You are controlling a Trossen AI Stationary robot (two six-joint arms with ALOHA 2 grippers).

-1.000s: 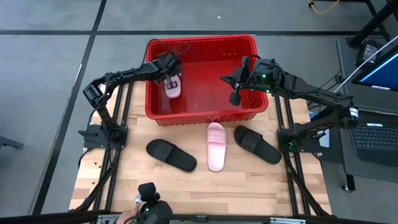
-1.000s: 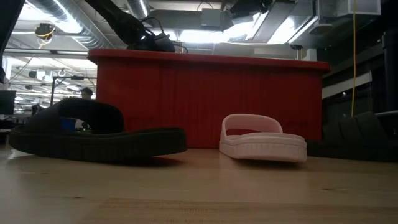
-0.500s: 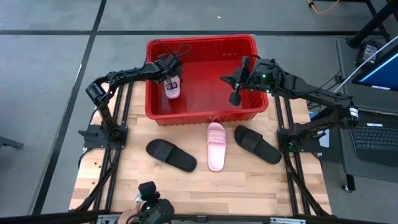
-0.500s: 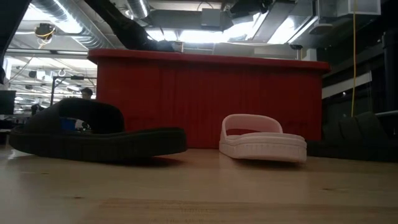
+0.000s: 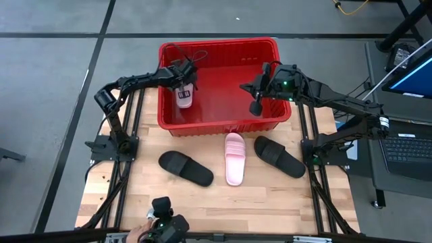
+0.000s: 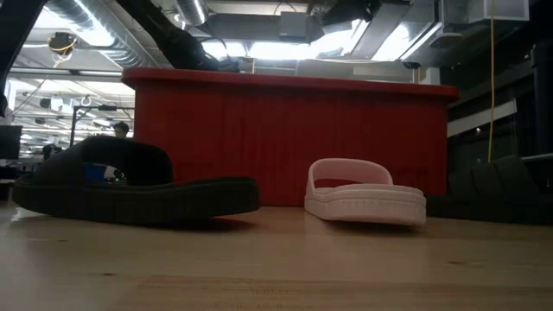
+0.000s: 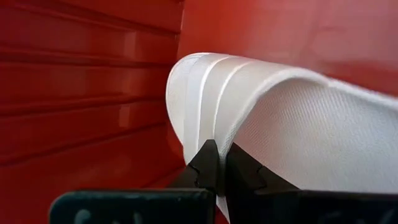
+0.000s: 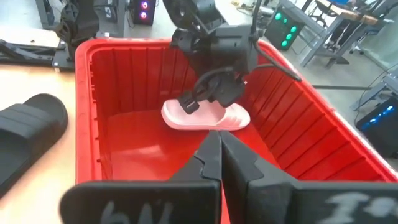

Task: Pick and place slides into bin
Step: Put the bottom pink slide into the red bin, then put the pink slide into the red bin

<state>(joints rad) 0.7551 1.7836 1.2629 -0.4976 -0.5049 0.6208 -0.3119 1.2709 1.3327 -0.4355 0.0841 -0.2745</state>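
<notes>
The red bin (image 5: 270, 50) stands at the table's far side. My left gripper (image 5: 183, 90) reaches into the bin's left part and is shut on a pale pink slide (image 5: 183, 99), which also shows in the right wrist view (image 8: 208, 117). My right gripper (image 5: 255, 106) is shut and empty above the bin's right part. On the table, nearer than the bin, a second pale pink slide (image 5: 234, 158) lies on its sole between two black slides (image 5: 185, 169) (image 5: 279, 156). My left gripper pinches the pink slide's ribbed strap (image 7: 202, 124) between its two fingers, at the strap's edge. The fingers come slanting down from the table's left. The slide sits about level, low in the bin; whether its sole touches the bin floor I cannot tell.
The bin's front wall (image 6: 285, 138) stands just behind the slides on the table. Bare wooden table lies toward the near edge. A laptop (image 5: 408, 145) sits off the table's right side.
My left gripper has gone down a little, deeper into the bin, with the pink slide, which stays about level.
</notes>
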